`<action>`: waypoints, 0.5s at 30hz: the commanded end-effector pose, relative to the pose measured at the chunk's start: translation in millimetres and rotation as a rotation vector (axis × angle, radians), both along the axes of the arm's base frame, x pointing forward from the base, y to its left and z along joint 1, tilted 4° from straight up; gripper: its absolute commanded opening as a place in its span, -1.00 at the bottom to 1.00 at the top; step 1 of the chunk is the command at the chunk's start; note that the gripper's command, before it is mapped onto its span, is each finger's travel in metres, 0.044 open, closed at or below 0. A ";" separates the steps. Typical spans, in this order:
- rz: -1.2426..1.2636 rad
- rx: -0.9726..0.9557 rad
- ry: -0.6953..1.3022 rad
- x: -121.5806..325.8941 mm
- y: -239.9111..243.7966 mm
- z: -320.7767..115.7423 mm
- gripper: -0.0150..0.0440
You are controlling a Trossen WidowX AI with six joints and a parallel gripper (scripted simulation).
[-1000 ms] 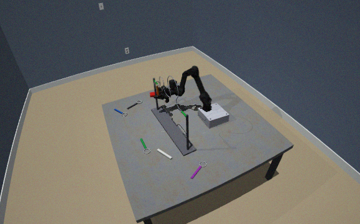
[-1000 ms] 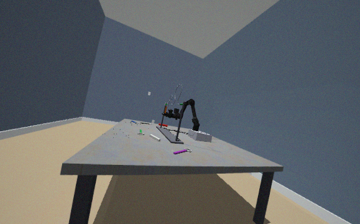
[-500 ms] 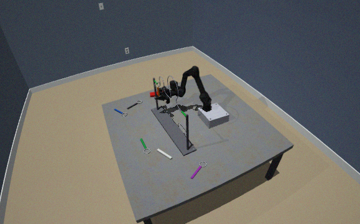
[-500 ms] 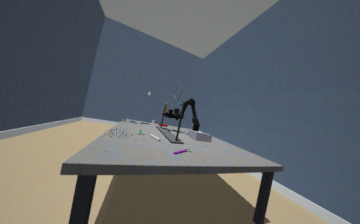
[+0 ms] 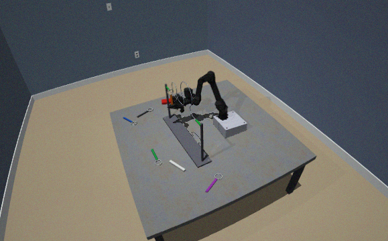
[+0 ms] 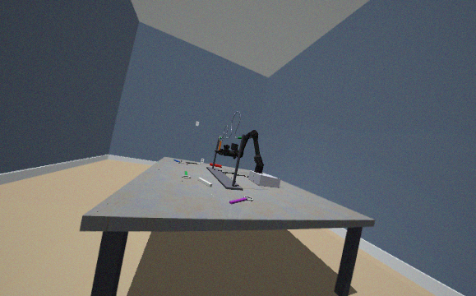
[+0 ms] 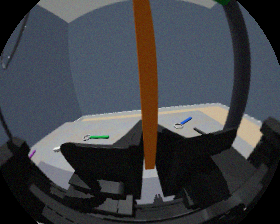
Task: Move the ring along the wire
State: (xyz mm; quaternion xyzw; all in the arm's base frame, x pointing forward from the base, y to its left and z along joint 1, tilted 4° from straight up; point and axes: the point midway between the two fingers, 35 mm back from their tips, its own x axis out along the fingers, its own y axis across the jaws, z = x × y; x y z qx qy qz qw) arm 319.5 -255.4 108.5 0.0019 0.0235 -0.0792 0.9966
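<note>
My gripper (image 5: 170, 105) (image 6: 218, 151) (image 7: 144, 123) is shut on the orange handle (image 5: 171, 99) (image 6: 220, 145) (image 7: 147, 75), which stands upright beside the far post (image 5: 168, 110) (image 6: 214, 159) (image 7: 242, 60). The ring is at the handle's top, close to the far green part (image 5: 167, 88); it is too small to tell its exact place on the wire. The thin grey wire (image 5: 182, 82) (image 6: 238, 111) rises in loops between the posts, near my wrist in the top view. The other green part (image 5: 198, 122) (image 6: 239, 137) is at the near post (image 5: 202, 144) (image 6: 236, 166).
The dark base plate (image 5: 183, 135) (image 6: 219, 178) joins the posts. On the table lie a blue-handled ring tool (image 5: 128, 120), a black one (image 5: 143, 114), a green one (image 5: 154, 154), a purple one (image 5: 211, 185), a white bar (image 5: 177, 165) and a red bar (image 5: 165, 101) (image 6: 216, 165).
</note>
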 end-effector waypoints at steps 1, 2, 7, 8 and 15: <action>-0.004 0.021 -0.012 1.0 7.0 4.3 -1.00; -0.004 0.029 -0.014 1.3 9.0 4.3 -1.00; -0.007 0.083 -0.022 3.1 20.5 4.4 -1.00; -0.007 0.096 -0.024 3.5 23.0 4.5 -1.00; -0.012 0.199 -0.039 6.6 41.8 6.8 -1.00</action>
